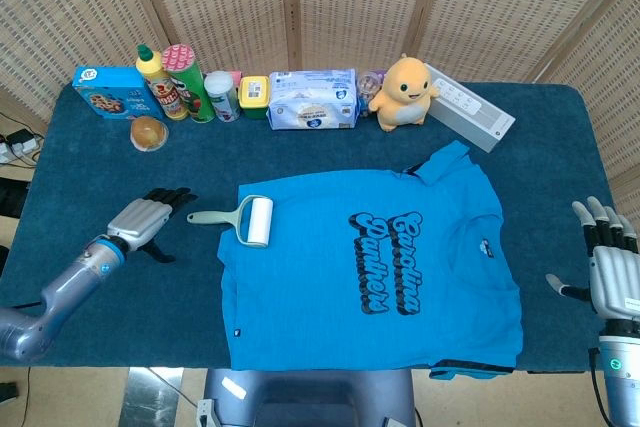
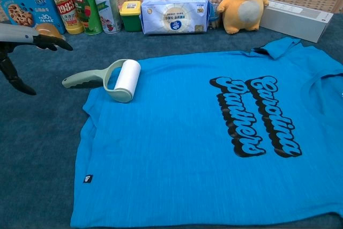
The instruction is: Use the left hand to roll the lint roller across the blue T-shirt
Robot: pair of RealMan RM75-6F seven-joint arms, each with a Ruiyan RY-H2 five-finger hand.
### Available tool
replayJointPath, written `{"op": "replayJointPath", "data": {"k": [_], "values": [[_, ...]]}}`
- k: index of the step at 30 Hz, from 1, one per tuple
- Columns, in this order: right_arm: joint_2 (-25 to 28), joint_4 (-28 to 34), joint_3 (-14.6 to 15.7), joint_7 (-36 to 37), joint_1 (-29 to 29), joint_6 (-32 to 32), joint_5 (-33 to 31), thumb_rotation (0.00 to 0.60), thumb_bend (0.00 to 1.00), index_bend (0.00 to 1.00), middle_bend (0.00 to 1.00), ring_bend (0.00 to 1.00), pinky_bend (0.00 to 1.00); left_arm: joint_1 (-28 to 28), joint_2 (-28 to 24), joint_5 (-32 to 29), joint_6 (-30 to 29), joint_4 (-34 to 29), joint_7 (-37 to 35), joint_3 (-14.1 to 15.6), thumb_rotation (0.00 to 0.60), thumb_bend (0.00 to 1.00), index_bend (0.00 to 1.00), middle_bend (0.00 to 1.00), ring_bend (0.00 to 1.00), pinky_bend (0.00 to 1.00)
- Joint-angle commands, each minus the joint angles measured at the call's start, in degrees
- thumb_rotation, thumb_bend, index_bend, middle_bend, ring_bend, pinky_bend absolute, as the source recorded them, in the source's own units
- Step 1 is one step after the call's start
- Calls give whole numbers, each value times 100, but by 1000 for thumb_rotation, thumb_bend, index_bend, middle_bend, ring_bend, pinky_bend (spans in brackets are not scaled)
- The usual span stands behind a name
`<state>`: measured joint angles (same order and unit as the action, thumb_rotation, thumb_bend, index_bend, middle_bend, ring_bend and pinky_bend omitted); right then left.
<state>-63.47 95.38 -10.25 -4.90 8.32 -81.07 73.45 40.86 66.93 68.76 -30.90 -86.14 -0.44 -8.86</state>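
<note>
The blue T-shirt [image 1: 370, 277] [image 2: 214, 143] with black lettering lies flat on the dark blue table. A lint roller [image 1: 240, 219] [image 2: 110, 80] with a pale green handle and white roll rests on the shirt's far left corner, its handle pointing left. My left hand [image 1: 148, 217] [image 2: 24, 46] is open, fingers apart, just left of the handle's end and not touching it. My right hand [image 1: 612, 269] is open at the table's right edge, far from the shirt; the chest view does not show it.
Along the back edge stand a cookie box [image 1: 108, 90], a yellow bottle [image 1: 155, 72], a chips can [image 1: 187, 80], a small can [image 1: 221, 95], a yellow-lidded tub [image 1: 254, 95], a wipes pack [image 1: 313, 99], a yellow plush [image 1: 404, 93] and a white box [image 1: 470, 107]. A jelly cup [image 1: 148, 133] lies near them.
</note>
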Motion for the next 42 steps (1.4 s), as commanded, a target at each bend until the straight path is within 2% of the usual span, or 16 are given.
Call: {"op": "replayJointPath", "data": {"k": [1, 9, 16, 29, 35, 38, 42], "values": [[8, -1, -12, 15, 3, 15, -26, 600, 0, 61, 0, 0, 0, 248, 193, -214, 273, 242, -58, -18, 600, 10, 0, 0, 0, 0], [66, 25, -41, 138, -11, 33, -67, 600, 0, 62, 0, 0, 0, 704, 468, -631, 773, 612, -77, 78, 600, 9, 0, 0, 0, 0], [133, 88, -58, 244, -57, -44, -32, 600, 0, 62, 0, 0, 0, 994, 642, -879, 969, 743, 69, 257, 600, 11, 0, 0, 0, 0], [229, 159, -69, 391, -113, -127, 30, 600, 0, 62, 0, 0, 0, 1581, 862, -1848, 802, 716, 555, 758, 600, 28, 0, 1, 0, 0], [240, 175, -57, 418, -116, -111, 44, 600, 0, 61, 0, 0, 0, 1853, 940, -2499, 529, 588, 817, 1000, 600, 29, 0, 142, 3, 17], [243, 187, -49, 421, -119, -118, 68, 600, 0, 61, 0, 0, 0, 1960, 1028, -2754, 264, 550, 1017, 1112, 600, 31, 0, 273, 57, 73], [251, 197, -52, 433, -128, -133, 69, 600, 0, 61, 0, 0, 0, 2117, 1139, -3146, -5, 500, 1318, 1264, 600, 38, 5, 346, 109, 118]]}}
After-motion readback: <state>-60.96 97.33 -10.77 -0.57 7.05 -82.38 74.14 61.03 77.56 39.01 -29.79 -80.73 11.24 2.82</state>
